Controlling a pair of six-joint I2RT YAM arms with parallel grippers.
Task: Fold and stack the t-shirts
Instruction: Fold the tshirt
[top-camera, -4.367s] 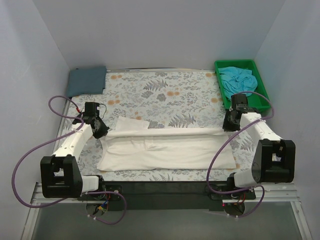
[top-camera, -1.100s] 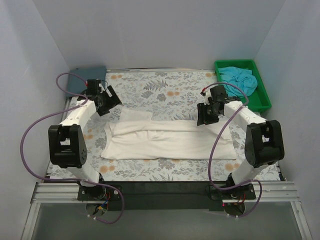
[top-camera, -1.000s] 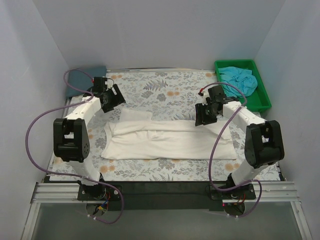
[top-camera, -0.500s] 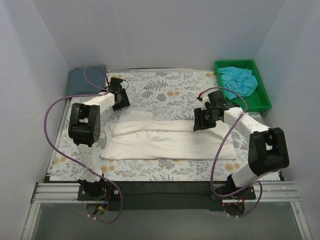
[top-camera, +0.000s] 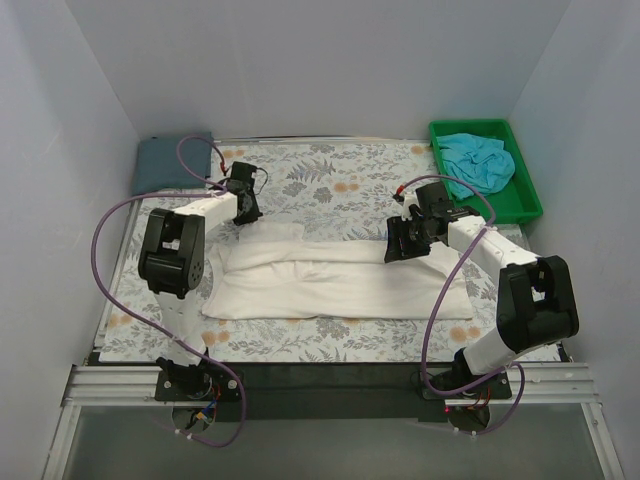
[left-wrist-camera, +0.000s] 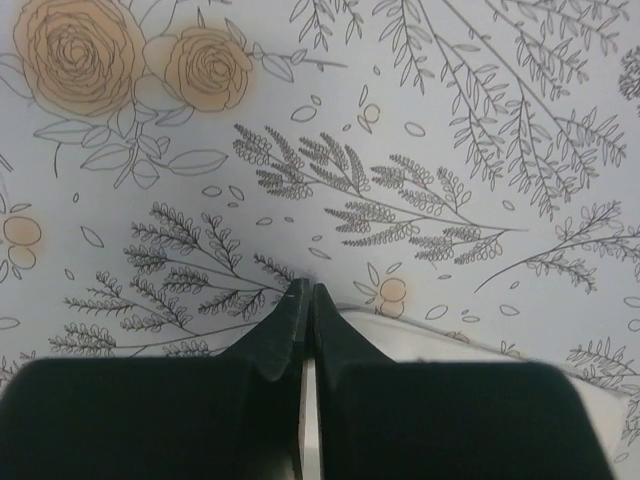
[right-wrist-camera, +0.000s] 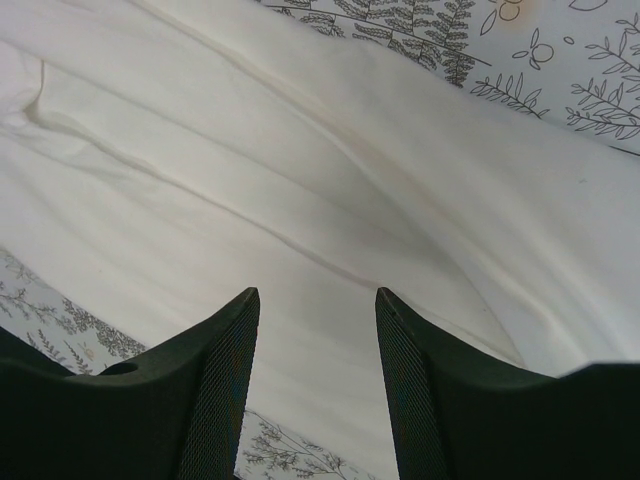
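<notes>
The cream-white shirt (top-camera: 330, 278) lies in the middle of the floral bench cover (top-camera: 330, 185), folded lengthwise into a long band that runs left to right, with a looser flap at its far-left end. No black print shows, so the graphic is probably folded inside or face down. This shape suggests the long folds are made and the band now needs folding across its length.

The left claw (left-wrist-camera: 303, 291) is pinched closed on the cloth's edge. It sits at the far-left corner of the flap, and the cloth edge shows only at the lower right of its wrist view. It already has that corner between its fingers.

The right claw (right-wrist-camera: 316, 294) is part open, hanging directly over the shirt's far edge near the right end, with cloth filling the gap between its fingers. It looks set to drop and pinch there.

The slate blue-grey shirt (top-camera: 172, 162) lies folded flat at the far-left corner, the likely base of the stack. The turquoise shirt (top-camera: 476, 160) sits crumpled in the green bin (top-camera: 470, 124) at the far right.

Nothing lies on the cloth. The left arm's purple cable (top-camera: 110, 215) loops wide to the left, away from the shirt.
</notes>
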